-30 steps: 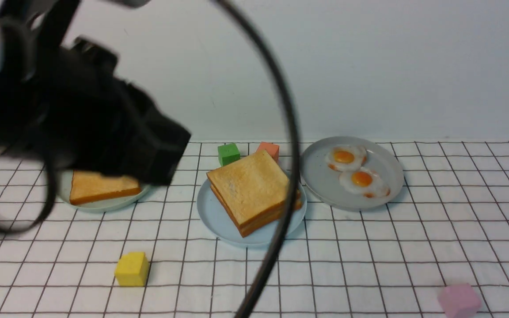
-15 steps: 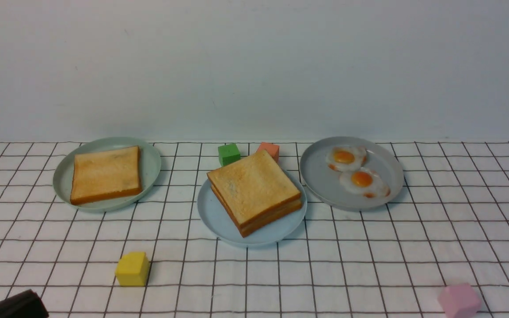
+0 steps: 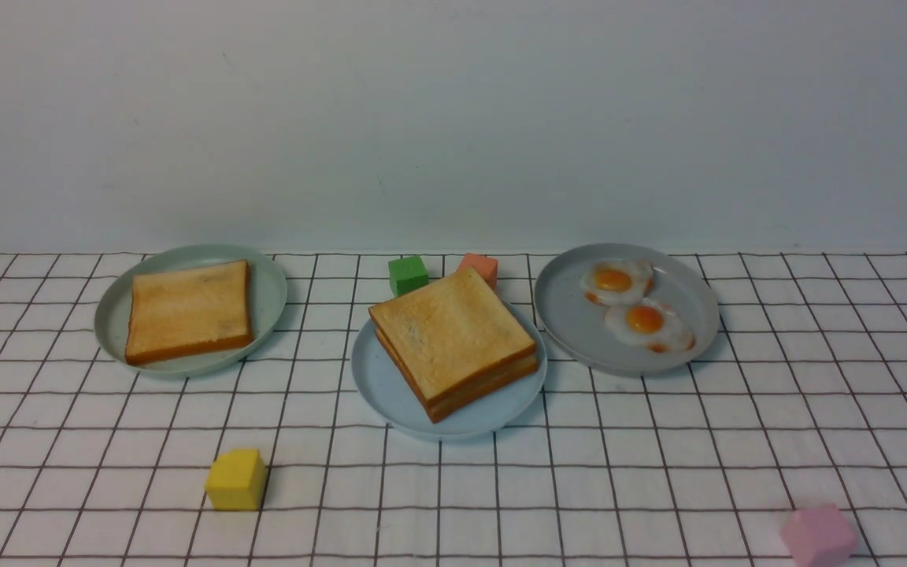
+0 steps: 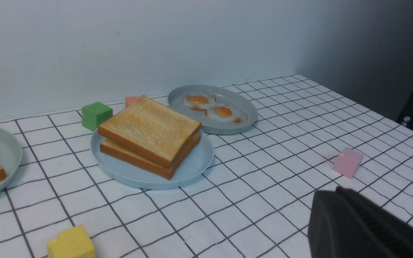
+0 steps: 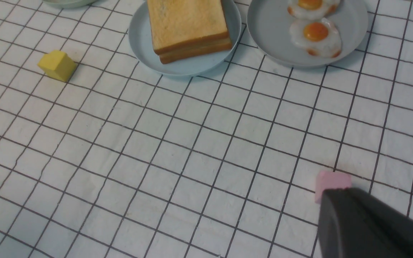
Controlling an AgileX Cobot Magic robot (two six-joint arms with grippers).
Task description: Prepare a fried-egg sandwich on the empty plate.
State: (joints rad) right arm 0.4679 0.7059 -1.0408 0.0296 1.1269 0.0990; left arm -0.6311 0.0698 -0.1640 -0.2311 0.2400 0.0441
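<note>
Egg hidden inside the fried-egg sandwich (image 3: 453,339), salmon cube (image 3: 479,268) partly behind it, both pincers cropped.

Front view: raised, looking down, facing wall. Wrist views: raised, oblique. All share the plate (image 3: 390,394) on tabletop (image 3: 579,488).

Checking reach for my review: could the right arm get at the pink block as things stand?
Probably yes: the pink block lies alone on the cloth beside the right tool, nothing standing between them.

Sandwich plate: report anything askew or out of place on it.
The fried-egg sandwich sits turned on the light blue plate, its far corner overhanging the rim toward the orange block. No egg shows between the slices. Nothing spilled.
</note>
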